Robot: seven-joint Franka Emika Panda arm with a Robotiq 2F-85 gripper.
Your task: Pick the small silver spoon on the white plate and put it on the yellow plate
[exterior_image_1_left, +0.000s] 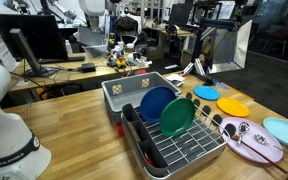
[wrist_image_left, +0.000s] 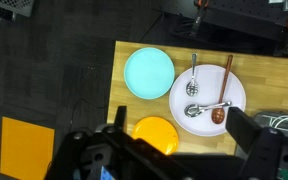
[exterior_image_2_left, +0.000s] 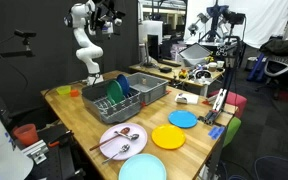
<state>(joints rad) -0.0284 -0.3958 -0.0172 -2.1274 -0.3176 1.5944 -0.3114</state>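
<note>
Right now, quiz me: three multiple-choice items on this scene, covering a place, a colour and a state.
1. The spoons lie:
A on the white plate
B on the yellow plate
C in the rack

2. The plates standing in the rack are:
A red and white
B blue and green
C yellow and black

3. The yellow plate is:
A stacked
B holding a spoon
C bare

Answers:
1 A: the wrist view shows them on it.
2 B: a blue plate and a green plate stand there.
3 C: nothing lies on it.
</note>
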